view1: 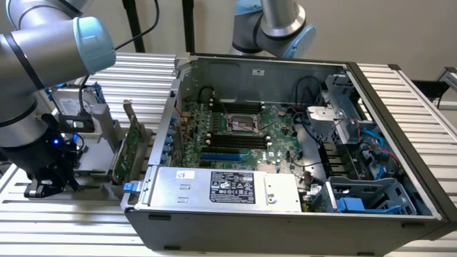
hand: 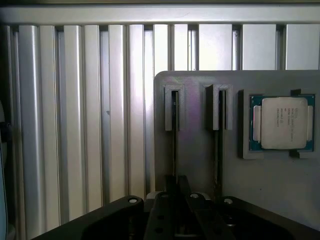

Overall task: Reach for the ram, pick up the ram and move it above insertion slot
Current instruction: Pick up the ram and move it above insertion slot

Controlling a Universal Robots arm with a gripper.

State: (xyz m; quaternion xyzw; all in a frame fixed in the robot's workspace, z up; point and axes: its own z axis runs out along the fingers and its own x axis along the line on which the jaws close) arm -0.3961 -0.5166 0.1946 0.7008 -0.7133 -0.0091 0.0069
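Reaching: the gripper point(view1: 48, 187), its opening not discernible, hovers low at the holder point(view1: 93, 172) on the exterior view's left, in line with the edge-on ram point(hand: 174, 140); grasping likely demands squaring to that thin edge.

The pincer point(hand: 181, 197) is hanging over a grey holder plate point(hand: 197, 160) that is lying on the ribbed aluminium bench point(hand: 75, 125). Two slotted brackets point(hand: 175, 107) are standing side by side on the plate, each showing a thin dark strip edge-on. A processor chip point(hand: 283, 122) is sitting in a recess just beside them.
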